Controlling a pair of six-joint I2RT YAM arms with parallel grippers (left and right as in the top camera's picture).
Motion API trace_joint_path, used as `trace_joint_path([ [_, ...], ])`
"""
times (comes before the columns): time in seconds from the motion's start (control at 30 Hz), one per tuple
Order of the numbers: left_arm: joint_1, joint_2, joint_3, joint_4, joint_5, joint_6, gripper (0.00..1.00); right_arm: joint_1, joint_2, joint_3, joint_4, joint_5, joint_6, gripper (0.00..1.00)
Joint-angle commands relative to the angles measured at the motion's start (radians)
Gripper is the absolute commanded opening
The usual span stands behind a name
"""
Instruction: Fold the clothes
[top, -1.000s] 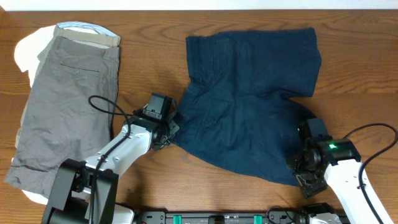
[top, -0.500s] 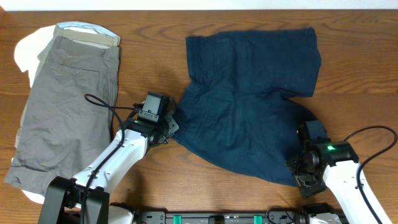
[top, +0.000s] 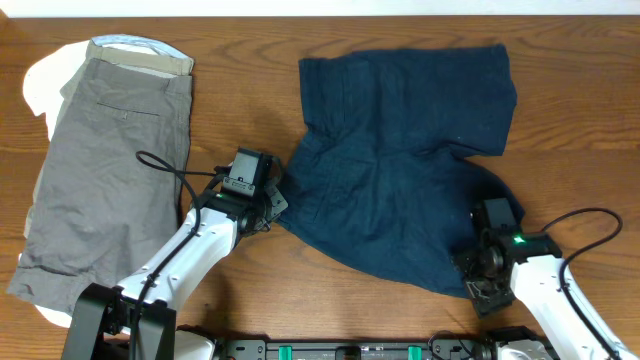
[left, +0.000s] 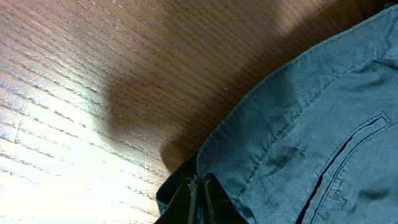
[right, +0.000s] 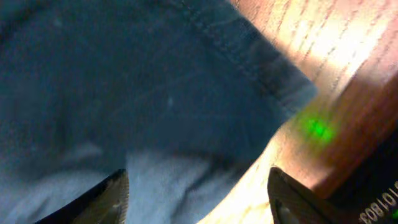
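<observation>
The dark navy-blue shorts (top: 400, 160) lie spread and wrinkled on the table's middle and right. My left gripper (top: 272, 205) is at their left waistband corner and is shut on the fabric edge (left: 202, 186). The shorts' hem and a slit pocket (left: 298, 124) show in the left wrist view. My right gripper (top: 478, 262) is open over the shorts' lower right corner (right: 155, 93), one finger above the fabric and one above bare wood.
Grey shorts (top: 100, 170) lie on a white garment (top: 45, 80) at the far left. The wooden table (top: 250, 110) shows between the two piles. The table's front edge is close behind both arms.
My left arm has risen slightly while still holding the corner. My right gripper has come down a little over the shorts' lower right corner.
</observation>
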Motion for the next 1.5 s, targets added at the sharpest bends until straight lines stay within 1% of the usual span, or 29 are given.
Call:
trace_joint_path([
  [0.0, 0.000, -0.006, 0.004, -0.002, -0.012, 0.016, 0.06, 0.016, 0.026, -0.029, 0.022, -0.016, 0.003, 0.65],
  [0.13, 0.000, -0.006, 0.004, -0.002, -0.012, 0.017, 0.06, 0.021, 0.047, -0.072, 0.076, -0.050, -0.009, 0.61],
  [0.17, 0.000, -0.006, 0.004, -0.002, -0.012, 0.017, 0.06, 0.026, 0.050, -0.085, 0.088, -0.051, -0.009, 0.57],
  [0.2, 0.000, -0.006, 0.004, -0.002, -0.012, 0.017, 0.06, 0.032, 0.052, -0.098, 0.096, -0.051, -0.008, 0.51],
  [0.27, 0.000, -0.006, 0.004, -0.002, -0.012, 0.017, 0.06, 0.045, 0.053, -0.119, 0.110, -0.058, -0.009, 0.25],
  [0.3, 0.000, -0.006, 0.004, -0.002, -0.012, 0.017, 0.06, 0.049, 0.053, -0.126, 0.112, -0.059, -0.010, 0.09],
  [0.33, 0.000, -0.006, 0.004, -0.002, -0.013, 0.017, 0.06, 0.051, 0.053, -0.129, 0.111, -0.061, -0.018, 0.01],
  [0.43, 0.000, -0.006, 0.004, -0.002, -0.029, 0.018, 0.06, 0.051, 0.053, -0.129, 0.110, -0.061, -0.073, 0.01],
  [0.57, 0.008, -0.019, 0.004, -0.009, -0.034, 0.110, 0.06, 0.051, 0.049, -0.108, 0.090, -0.078, -0.156, 0.01],
  [0.7, 0.039, -0.089, 0.006, -0.053, -0.034, 0.159, 0.06, 0.050, 0.024, -0.027, 0.034, -0.112, -0.266, 0.02],
  [0.83, 0.073, -0.219, 0.006, -0.110, -0.034, 0.210, 0.06, 0.050, -0.014, 0.099, -0.019, -0.136, -0.402, 0.01],
  [1.0, 0.086, -0.420, 0.006, -0.195, -0.036, 0.255, 0.06, 0.047, -0.054, 0.256, -0.055, -0.127, -0.532, 0.01],
  [1.13, 0.086, -0.550, 0.006, -0.256, -0.038, 0.257, 0.06, 0.034, -0.057, 0.379, -0.119, -0.108, -0.589, 0.01],
  [1.33, 0.086, -0.723, 0.006, -0.324, -0.038, 0.256, 0.06, 0.019, -0.058, 0.607, -0.309, -0.040, -0.662, 0.01],
  [1.47, 0.086, -0.810, 0.031, -0.374, -0.038, 0.256, 0.06, 0.019, -0.070, 0.738, -0.404, -0.030, -0.703, 0.01],
])
